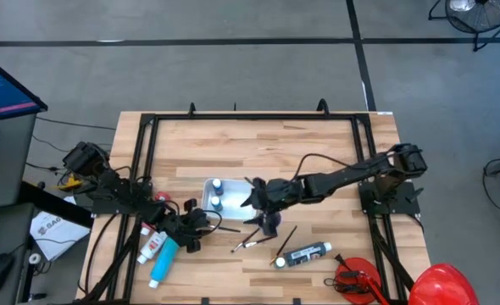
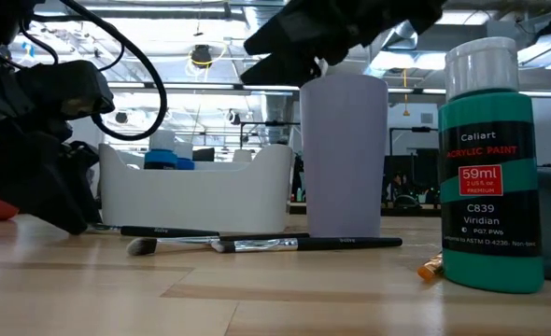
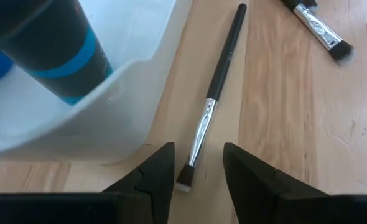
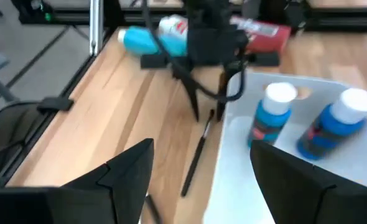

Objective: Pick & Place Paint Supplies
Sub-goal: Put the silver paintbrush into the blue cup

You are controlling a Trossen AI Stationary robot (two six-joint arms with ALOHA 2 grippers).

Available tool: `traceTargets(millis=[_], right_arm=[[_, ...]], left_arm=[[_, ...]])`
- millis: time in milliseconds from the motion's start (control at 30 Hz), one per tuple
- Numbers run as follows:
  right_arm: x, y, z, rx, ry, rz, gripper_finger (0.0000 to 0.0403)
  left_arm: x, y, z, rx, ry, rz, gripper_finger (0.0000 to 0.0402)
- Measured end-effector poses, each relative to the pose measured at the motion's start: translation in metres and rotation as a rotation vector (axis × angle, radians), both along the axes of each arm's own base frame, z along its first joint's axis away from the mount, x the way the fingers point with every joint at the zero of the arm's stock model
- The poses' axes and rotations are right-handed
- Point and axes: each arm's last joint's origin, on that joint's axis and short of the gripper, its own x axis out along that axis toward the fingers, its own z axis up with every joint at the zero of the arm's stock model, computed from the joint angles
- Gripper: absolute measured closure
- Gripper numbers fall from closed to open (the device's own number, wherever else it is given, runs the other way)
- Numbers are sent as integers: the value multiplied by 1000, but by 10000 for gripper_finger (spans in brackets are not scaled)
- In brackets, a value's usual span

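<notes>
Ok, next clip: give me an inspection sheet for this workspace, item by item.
Surface: wooden table, dark frame around it.
Job's things: white bin holding two blue bottles; brush beside the bin; green Viridian bottle; black tube; light blue tube.
Clutter: red dome; red tool.
Hands: left hand open, straddling the brush tip; right hand open, near the bin.
Cables: black cables at the left edge.
Surroundings: monitor; fan.
</notes>
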Motion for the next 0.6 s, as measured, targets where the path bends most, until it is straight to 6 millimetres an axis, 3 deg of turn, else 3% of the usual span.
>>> traceTargets(millis=[300,500,600], right_arm=[[9,35,0,-39,-11,67,143],[12,38,-14,-151,0,-38,143],[16,37,-11,-145,-33,-55,143]], left_arm=[[1,-1,0,-16,-5,-2,270],[1,-2,1,-43,-6,-11,270],[1,-2,1,-53,-3,-14,271]])
